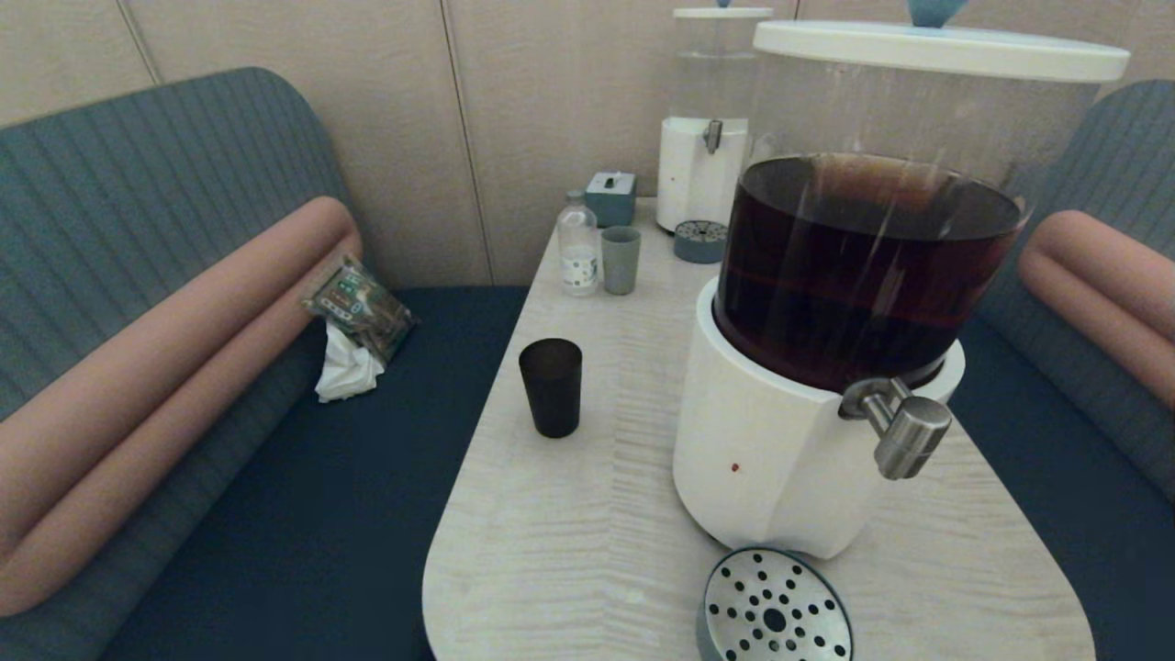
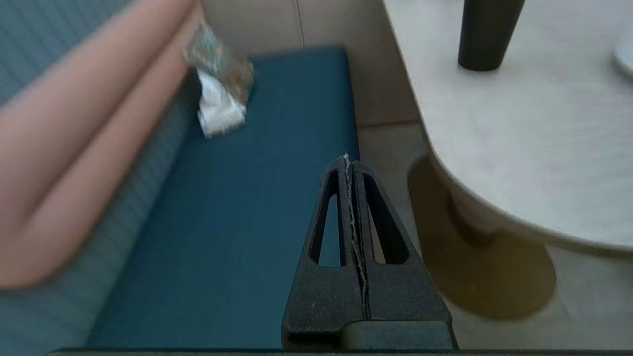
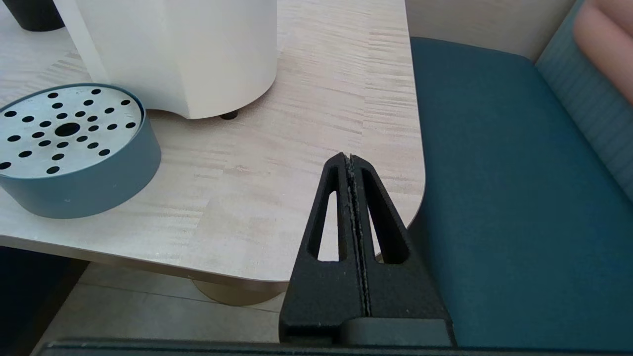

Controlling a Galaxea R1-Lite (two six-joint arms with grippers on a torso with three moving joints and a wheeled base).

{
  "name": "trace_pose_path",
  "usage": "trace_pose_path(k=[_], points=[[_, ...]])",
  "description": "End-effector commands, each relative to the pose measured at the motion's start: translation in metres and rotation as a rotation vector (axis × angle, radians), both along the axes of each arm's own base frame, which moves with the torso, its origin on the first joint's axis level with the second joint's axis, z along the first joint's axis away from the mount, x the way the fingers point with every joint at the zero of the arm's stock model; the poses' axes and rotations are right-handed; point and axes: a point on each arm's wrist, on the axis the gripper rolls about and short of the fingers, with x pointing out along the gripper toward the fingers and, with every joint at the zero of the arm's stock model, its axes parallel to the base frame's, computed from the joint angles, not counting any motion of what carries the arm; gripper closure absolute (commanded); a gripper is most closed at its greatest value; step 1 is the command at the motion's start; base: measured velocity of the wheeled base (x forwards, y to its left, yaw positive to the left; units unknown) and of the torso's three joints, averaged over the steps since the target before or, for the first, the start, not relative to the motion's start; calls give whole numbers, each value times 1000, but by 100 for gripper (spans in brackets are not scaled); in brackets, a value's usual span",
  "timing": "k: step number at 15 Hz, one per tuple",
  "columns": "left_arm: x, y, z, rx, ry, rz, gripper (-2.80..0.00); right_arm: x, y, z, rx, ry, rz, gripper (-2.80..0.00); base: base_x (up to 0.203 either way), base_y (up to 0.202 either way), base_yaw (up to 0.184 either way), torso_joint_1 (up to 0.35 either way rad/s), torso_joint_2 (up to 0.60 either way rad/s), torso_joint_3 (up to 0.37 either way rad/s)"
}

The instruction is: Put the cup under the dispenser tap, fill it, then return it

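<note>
You will find the cup [image 1: 551, 386] standing upright on the pale wooden table [image 1: 569, 551], towards its left edge and well apart from the big dispenser [image 1: 826, 367], whose white base hides the table behind it. The dispenser tap [image 1: 900, 426] juts out from the base on the right-hand side, with nothing beneath it; the perforated drip tray [image 1: 776, 606] lies near the table's front edge, cut off at the bottom of the head view and off to the left of the tap. Neither arm shows in the head view. Your left gripper [image 2: 348, 159] hangs low beside the table over the blue bench seat [image 2: 237, 222], its fingers pressed together with nothing between them; only the lower part of the cup appears there, its rim cropped. Your right gripper [image 3: 349, 157] sits at the table's near right corner, fingers likewise pressed together and empty. A smaller dispenser [image 1: 711, 138], a grey-green cup [image 1: 621, 260] and a bottle [image 1: 578, 246] stand at the far end. A crumpled packet [image 1: 358, 308] on the bench is too blurred to read.
</note>
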Motion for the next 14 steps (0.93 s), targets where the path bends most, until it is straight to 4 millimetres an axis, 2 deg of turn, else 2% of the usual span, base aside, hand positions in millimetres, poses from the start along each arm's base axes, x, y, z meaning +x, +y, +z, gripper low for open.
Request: trace_pose_path(k=[1,14], points=[[0,0,-1,-2,7,-1,0,0,0,-1,0,2,1,0,0,0,0,0,0,0],[0,0,-4,-66,35,-2,0,0,0,-1,0,2,1,0,0,0,0,0,0,0]])
